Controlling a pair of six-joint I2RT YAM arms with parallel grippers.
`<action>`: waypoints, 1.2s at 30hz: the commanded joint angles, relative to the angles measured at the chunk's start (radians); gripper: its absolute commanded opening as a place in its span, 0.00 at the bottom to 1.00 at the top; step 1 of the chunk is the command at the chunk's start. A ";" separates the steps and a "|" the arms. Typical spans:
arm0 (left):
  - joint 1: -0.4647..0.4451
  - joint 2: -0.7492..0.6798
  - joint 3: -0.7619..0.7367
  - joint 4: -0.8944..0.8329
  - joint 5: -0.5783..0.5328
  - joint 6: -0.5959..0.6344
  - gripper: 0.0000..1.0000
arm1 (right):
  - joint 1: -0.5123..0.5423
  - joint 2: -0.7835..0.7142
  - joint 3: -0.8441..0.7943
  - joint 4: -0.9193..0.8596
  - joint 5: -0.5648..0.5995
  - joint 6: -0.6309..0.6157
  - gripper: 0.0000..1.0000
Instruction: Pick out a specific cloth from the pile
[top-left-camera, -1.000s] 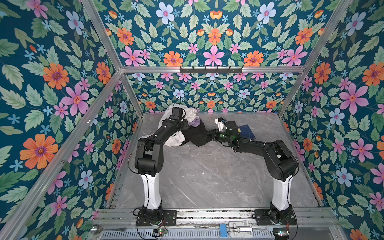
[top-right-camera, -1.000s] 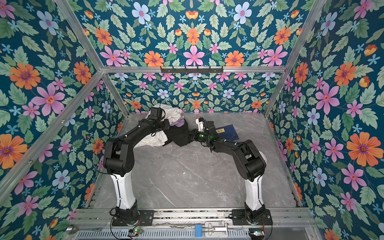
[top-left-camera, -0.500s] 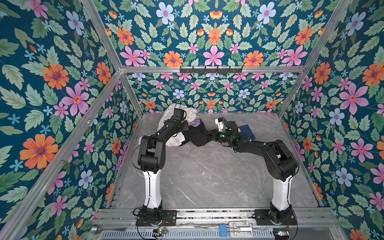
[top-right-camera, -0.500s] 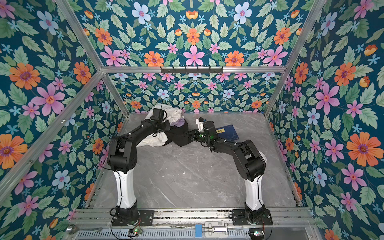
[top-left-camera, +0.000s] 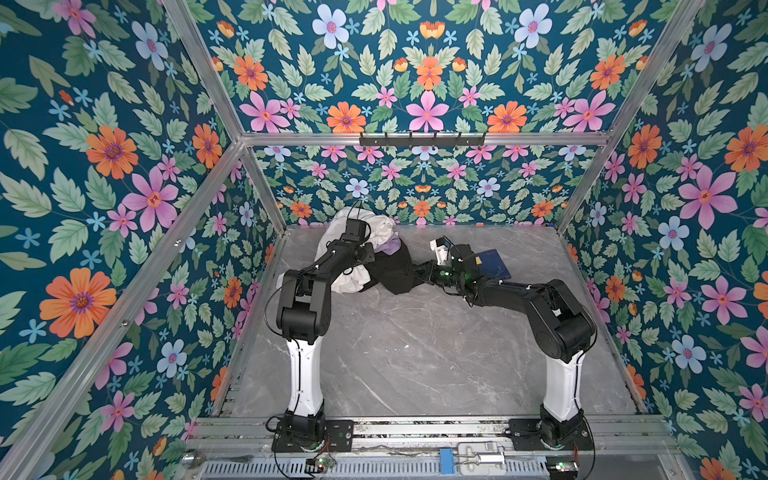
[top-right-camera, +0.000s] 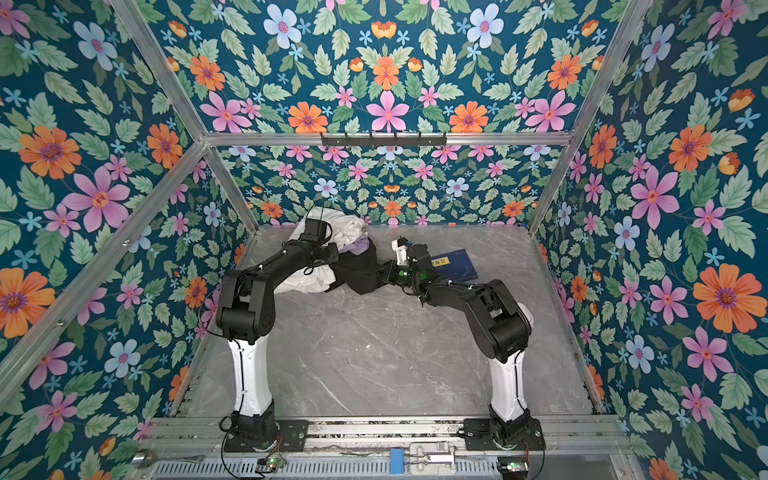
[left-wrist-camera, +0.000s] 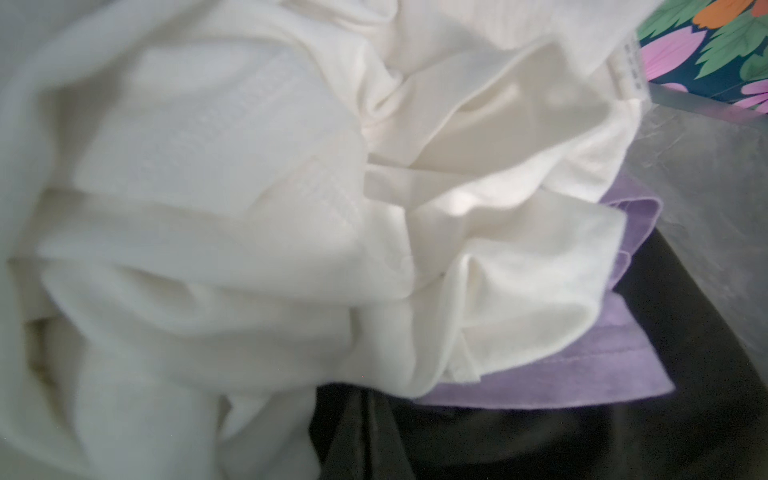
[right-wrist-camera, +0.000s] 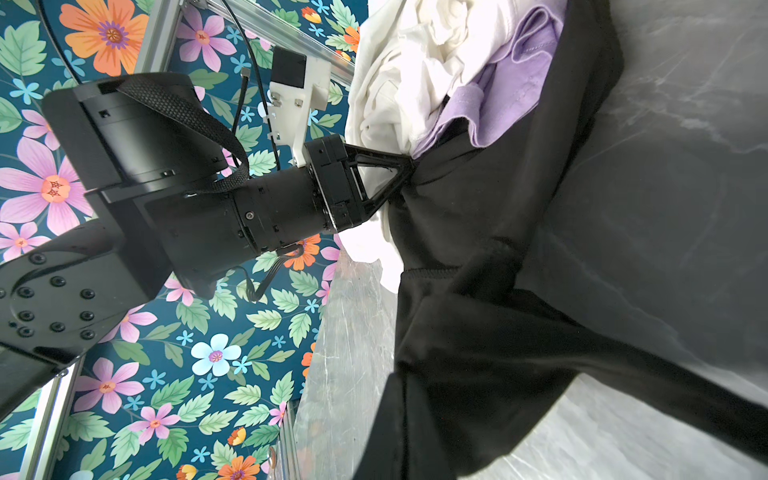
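The pile sits at the table's back left. It holds a white garment (top-left-camera: 376, 230) (top-right-camera: 345, 226) (left-wrist-camera: 208, 208), a small lilac cloth (top-left-camera: 388, 248) (left-wrist-camera: 582, 374) (right-wrist-camera: 523, 70) and the black cloth (top-left-camera: 392, 274) (top-right-camera: 359, 274) (right-wrist-camera: 498, 332). My left gripper (top-left-camera: 372, 257) (top-right-camera: 337, 255) (right-wrist-camera: 409, 166) is shut on the cloth's edge just under the lilac piece. My right gripper (top-left-camera: 417, 270) (top-right-camera: 384, 272) is shut on the cloth's opposite end. In the right wrist view black fabric covers its fingertips. The cloth hangs stretched between the two grippers.
A dark blue book (top-left-camera: 492, 264) (top-right-camera: 457, 266) lies flat behind the right wrist. The grey marble table (top-left-camera: 415, 353) is boxed in by floral walls. A black hook rail (top-left-camera: 422, 139) runs along the back frame. The pile lies close to the back-left corner.
My left gripper has closed its jaws onto the black cloth's edge. The right gripper and its arm have stayed where they were.
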 joint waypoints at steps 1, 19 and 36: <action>0.003 -0.008 0.009 0.014 -0.006 0.015 0.00 | 0.002 -0.006 0.000 0.038 0.007 -0.012 0.00; 0.027 -0.172 -0.065 0.044 0.035 -0.002 0.00 | 0.001 -0.011 0.005 0.031 0.013 -0.023 0.00; 0.038 -0.230 0.081 -0.004 0.033 -0.014 0.00 | 0.004 -0.010 0.066 -0.011 0.007 -0.030 0.00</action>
